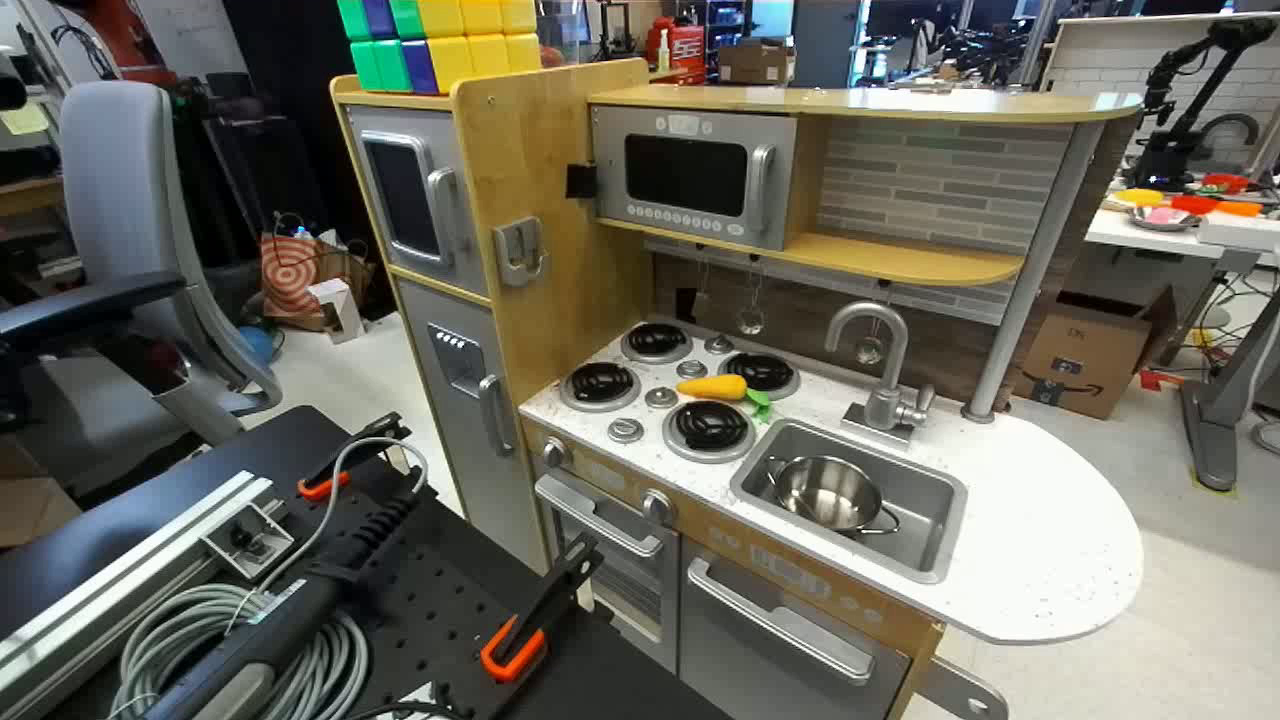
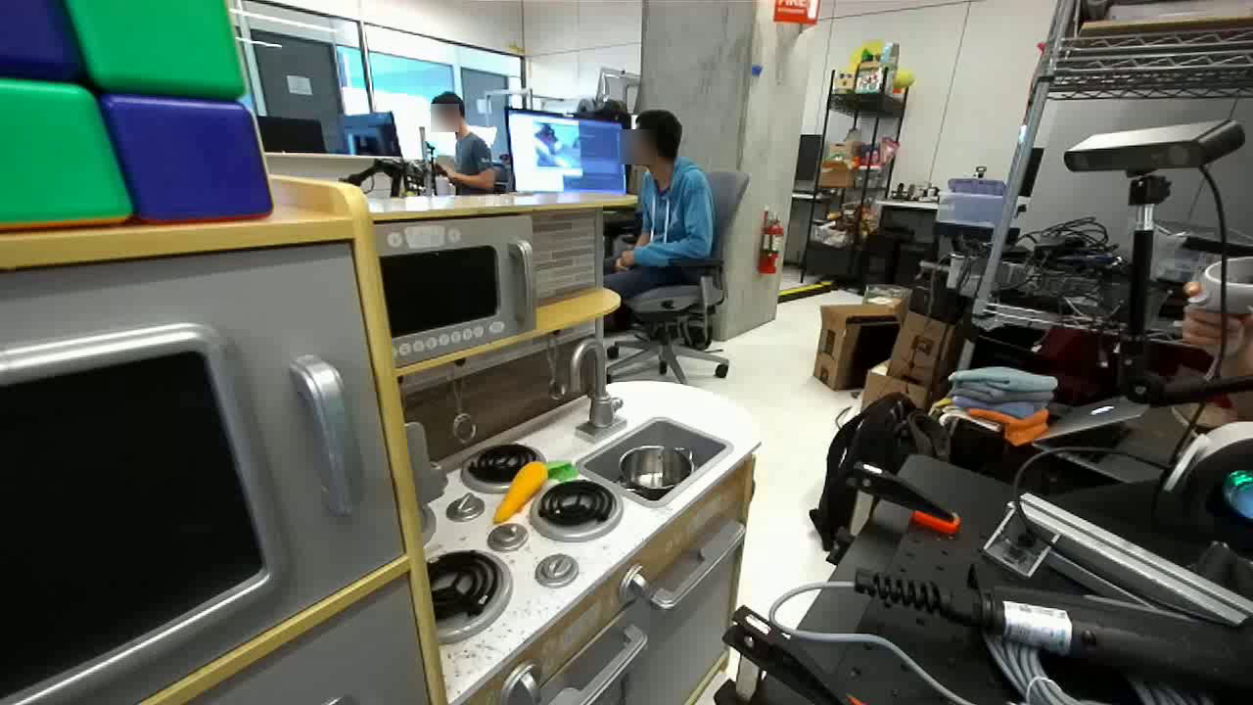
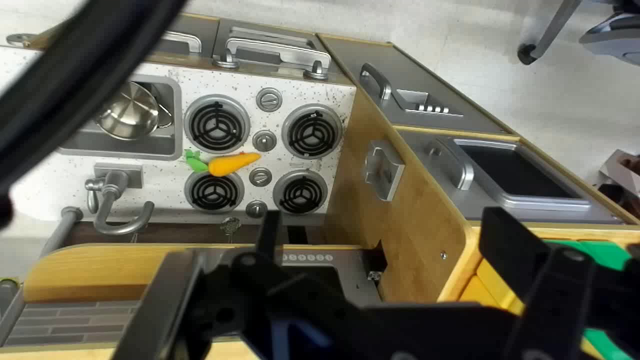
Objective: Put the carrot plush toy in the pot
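Note:
The orange-yellow carrot plush toy (image 1: 714, 387) (image 2: 523, 492) (image 3: 233, 163) lies on its side on the white stovetop among the burners and knobs. Its green leafy end points toward the sink. The shiny silver pot (image 1: 828, 494) (image 2: 656, 469) (image 3: 129, 112) stands upright in the grey sink; its inside looks empty. My gripper (image 3: 385, 232) shows only in the wrist view, with its two black fingers wide apart and nothing between them. It is high above the toy kitchen, apart from the carrot and the pot. Neither exterior view shows the gripper.
A curved silver faucet (image 1: 880, 350) stands behind the sink (image 1: 955, 520). A shelf with a toy microwave (image 1: 690, 175) overhangs the back of the stovetop. A tall wooden cabinet (image 1: 540, 330) borders the stove, with colored blocks (image 1: 440, 45) on top. A black cable (image 3: 75, 75) crosses the wrist view.

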`<act>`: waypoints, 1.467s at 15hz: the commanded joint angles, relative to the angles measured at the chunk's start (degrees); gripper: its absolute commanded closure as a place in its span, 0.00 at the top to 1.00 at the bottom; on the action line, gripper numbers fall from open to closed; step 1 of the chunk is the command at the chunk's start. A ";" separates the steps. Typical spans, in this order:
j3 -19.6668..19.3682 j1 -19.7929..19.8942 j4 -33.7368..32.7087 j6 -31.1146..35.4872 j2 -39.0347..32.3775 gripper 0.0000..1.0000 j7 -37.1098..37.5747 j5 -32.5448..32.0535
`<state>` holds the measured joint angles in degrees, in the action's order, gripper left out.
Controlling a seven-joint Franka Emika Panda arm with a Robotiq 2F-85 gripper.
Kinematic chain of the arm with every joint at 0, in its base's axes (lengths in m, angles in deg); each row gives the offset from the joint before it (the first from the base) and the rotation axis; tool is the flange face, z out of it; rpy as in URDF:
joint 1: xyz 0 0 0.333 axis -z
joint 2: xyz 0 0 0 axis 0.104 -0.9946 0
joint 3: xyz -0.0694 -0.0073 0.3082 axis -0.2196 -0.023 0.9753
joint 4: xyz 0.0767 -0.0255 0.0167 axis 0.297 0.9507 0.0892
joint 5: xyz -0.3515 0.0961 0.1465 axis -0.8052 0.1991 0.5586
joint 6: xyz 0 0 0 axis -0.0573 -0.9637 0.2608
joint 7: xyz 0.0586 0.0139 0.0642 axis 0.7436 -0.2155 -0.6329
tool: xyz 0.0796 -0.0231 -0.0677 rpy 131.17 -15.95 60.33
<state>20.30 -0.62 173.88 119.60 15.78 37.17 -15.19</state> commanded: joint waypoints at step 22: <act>3.20 4.09 -8.59 27.81 -32.09 1.00 24.10 -0.41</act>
<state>22.16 1.09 171.63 143.36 -5.37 53.37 -13.33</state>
